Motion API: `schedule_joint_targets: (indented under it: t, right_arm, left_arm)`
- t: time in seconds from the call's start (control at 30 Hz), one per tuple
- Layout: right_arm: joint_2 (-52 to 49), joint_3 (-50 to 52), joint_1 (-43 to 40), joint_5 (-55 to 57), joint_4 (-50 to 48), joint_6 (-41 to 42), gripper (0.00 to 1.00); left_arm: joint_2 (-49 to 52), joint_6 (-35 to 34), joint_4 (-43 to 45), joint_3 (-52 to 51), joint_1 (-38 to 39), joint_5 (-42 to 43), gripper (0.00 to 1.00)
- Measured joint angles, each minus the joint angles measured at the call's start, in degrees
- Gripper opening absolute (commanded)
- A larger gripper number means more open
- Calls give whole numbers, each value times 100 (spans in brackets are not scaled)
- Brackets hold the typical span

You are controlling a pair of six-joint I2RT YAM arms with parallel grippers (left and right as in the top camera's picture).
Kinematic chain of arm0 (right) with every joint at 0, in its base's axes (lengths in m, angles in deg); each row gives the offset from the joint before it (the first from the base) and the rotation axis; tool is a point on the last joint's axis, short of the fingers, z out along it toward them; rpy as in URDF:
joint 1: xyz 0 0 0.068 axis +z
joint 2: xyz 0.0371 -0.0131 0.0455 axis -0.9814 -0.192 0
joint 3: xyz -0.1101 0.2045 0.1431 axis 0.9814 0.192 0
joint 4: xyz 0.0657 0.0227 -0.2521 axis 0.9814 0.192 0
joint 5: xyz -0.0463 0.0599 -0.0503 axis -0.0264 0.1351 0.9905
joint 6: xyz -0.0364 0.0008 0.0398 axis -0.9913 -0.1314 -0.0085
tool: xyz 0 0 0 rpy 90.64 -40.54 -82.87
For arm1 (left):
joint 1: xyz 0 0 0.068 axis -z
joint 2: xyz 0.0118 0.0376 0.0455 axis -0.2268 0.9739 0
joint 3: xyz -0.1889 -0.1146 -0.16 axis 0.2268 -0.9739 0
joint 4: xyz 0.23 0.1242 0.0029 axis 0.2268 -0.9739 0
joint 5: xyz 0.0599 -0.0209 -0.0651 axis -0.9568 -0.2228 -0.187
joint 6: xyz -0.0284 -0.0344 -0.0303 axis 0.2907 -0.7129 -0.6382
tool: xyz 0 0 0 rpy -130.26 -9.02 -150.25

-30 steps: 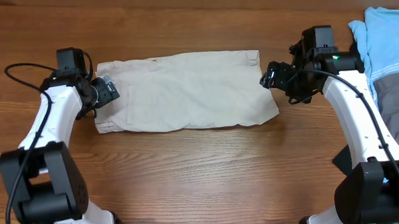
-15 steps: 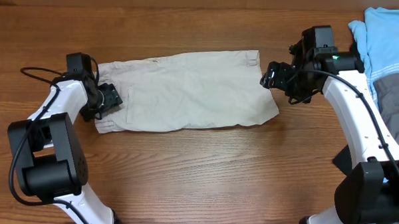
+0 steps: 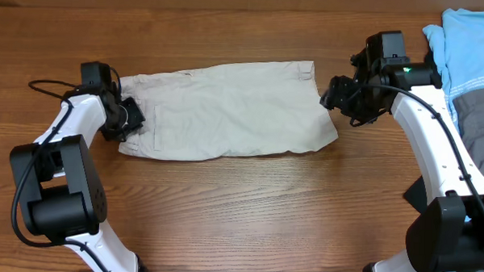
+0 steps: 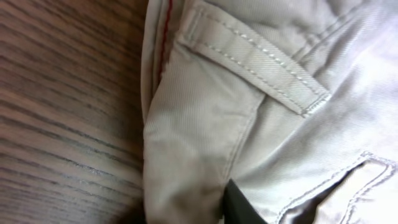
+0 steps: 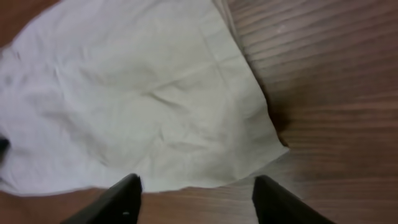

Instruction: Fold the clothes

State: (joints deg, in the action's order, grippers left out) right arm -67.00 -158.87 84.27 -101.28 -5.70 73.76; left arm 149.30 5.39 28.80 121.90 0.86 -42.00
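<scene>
The khaki shorts point(image 3: 227, 111) lay flat on the tabletop point(image 3: 239, 217) between the arms. The left fingers point(image 4: 240, 205) sat at the waistband end with only one dark tip showing (cloth filled that wrist view), so their grip couldn't be judged. The right fingers point(image 5: 124, 198) stood apart near the hem corner, holding nothing.

Spare laundry on a brown wood-grain table point(image 3: 239, 209)
A crumpled light blue striped cloth garment point(image 3: 471, 47) lies at the far right edge, touching a grey fabric garment point(image 3: 478, 112).
</scene>
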Motion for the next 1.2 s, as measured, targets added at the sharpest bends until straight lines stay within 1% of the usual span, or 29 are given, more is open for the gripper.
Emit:
schedule_joint_targets:
  t: [0.07,0.23,0.37,0.53,0.7,0.9,1.03,1.2]
  right_arm:
    - [0,4,0,-142,-92,9,4]
    - [0,4,46,-699,-284,90,4]
    - [0,4,313,-931,-348,365,4]
    - [-116,4,986,-1064,-844,793,4]
    - [-540,4,1663,-1128,-1239,1163,4]
    - [-933,4,2208,-1147,-1567,1519,4]
    - [-1228,4,2459,-1132,-1832,1668,4]
    - [-1853,4,2776,-1117,-2247,1926,4]
  left_arm:
    - [68,4,-245,177,0,-13,4]
    - [195,4,-1003,597,0,-168,4]
    - [201,7,-1565,1058,2,-280,4]
    - [188,13,-2146,1843,103,-345,4]
    - [4,120,-2599,2455,306,-343,4]
    - [-332,264,-2924,2922,592,-341,5]
    - [-511,271,-2944,2944,645,-339,6]
    - [-570,289,-3027,2946,643,-341,7]
